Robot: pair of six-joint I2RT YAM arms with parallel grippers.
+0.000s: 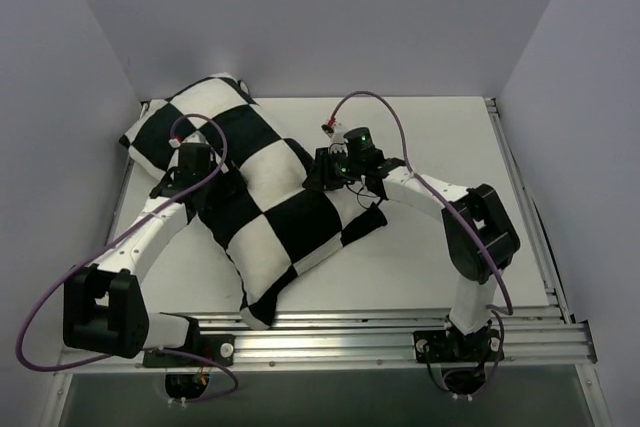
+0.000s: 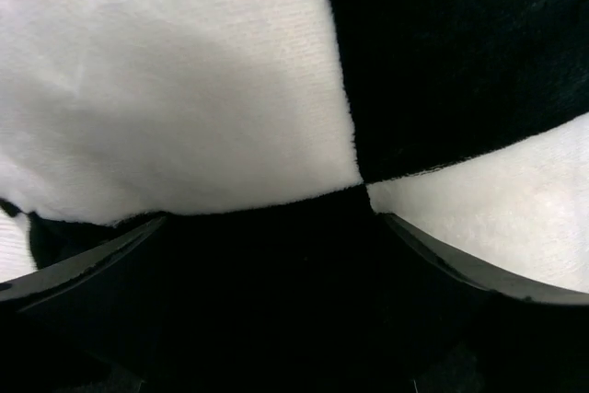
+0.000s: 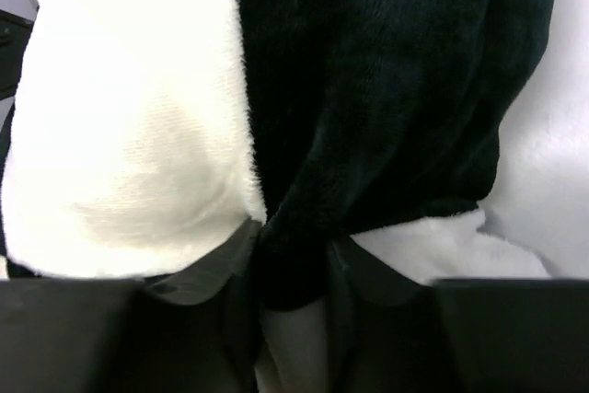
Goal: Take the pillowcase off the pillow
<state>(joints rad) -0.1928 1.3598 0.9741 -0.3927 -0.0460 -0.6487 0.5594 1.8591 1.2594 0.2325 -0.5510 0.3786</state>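
The black-and-white checkered pillowcase (image 1: 270,197) lies plump and diagonal across the left and middle of the table. The plain white pillow is hidden inside it. My left gripper (image 1: 210,185) is down on the case's left part. In the left wrist view its jaws stand well apart around a thick bulge of black fabric (image 2: 269,255). My right gripper (image 1: 322,175) is at the case's right edge. In the right wrist view it (image 3: 296,236) is shut on a narrow fold of black fabric (image 3: 368,89).
The white table (image 1: 440,137) extends right of the pillowcase. Grey walls close in on the left, back and right. An aluminium rail (image 1: 400,332) runs along the near edge by the arm bases. Purple cables loop over both arms.
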